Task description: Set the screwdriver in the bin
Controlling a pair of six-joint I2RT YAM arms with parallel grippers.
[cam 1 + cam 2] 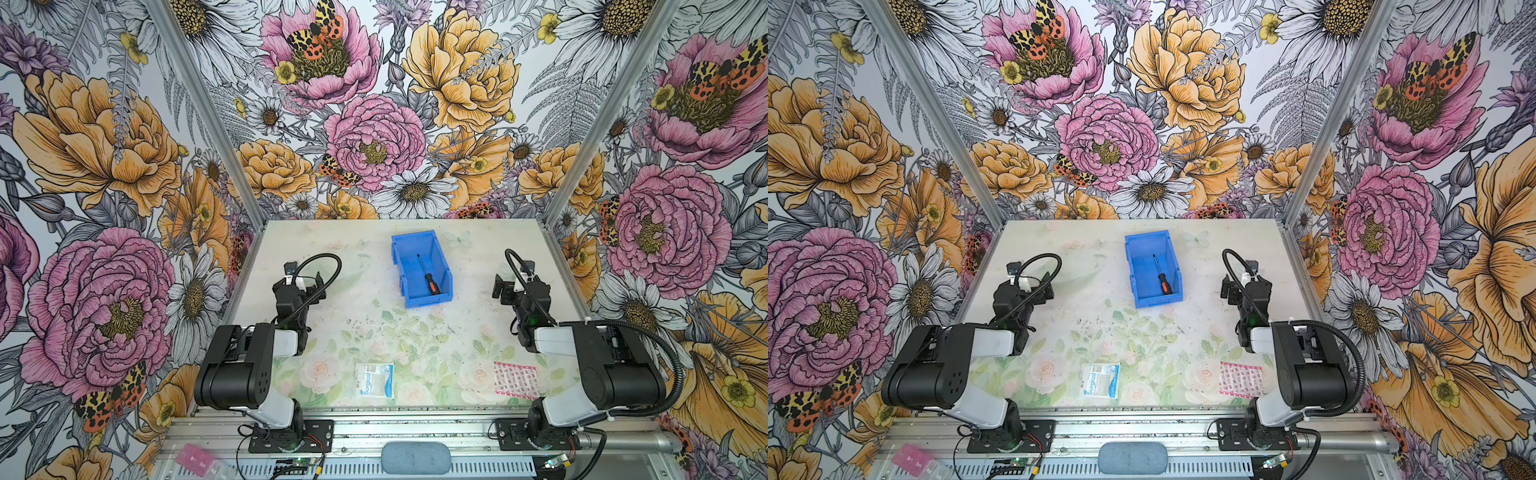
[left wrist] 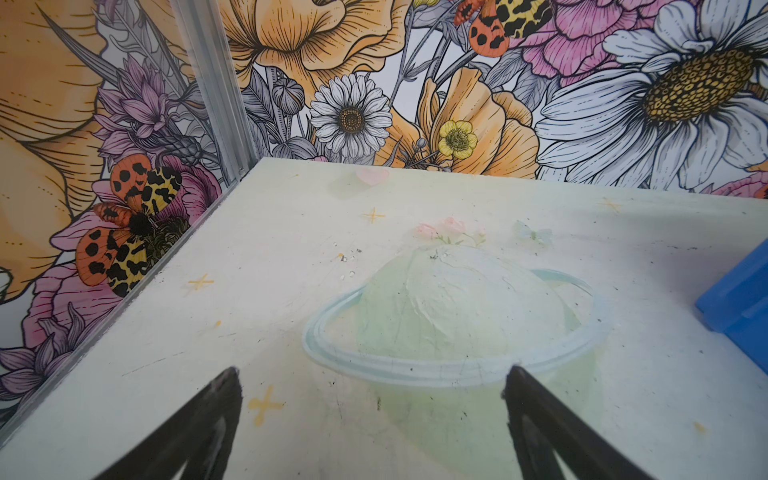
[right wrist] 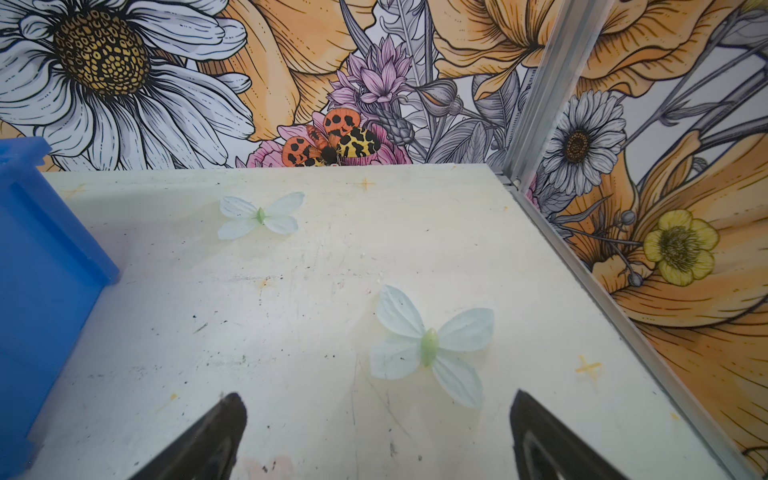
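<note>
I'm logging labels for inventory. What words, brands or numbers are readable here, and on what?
"Surgical": white-and-blue packet at the table's near edge; its smaller print is too blurred.
Pink patterned packet: no readable text.
Pink case on the front frame: lettering too small to read.
Bin, screwdriver: no lettering seen.

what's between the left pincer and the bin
Nothing but tabletop bearing a faded ringed-planet print lies between the left pincer and the bin, as the left wrist view shows; both top views agree.
</note>
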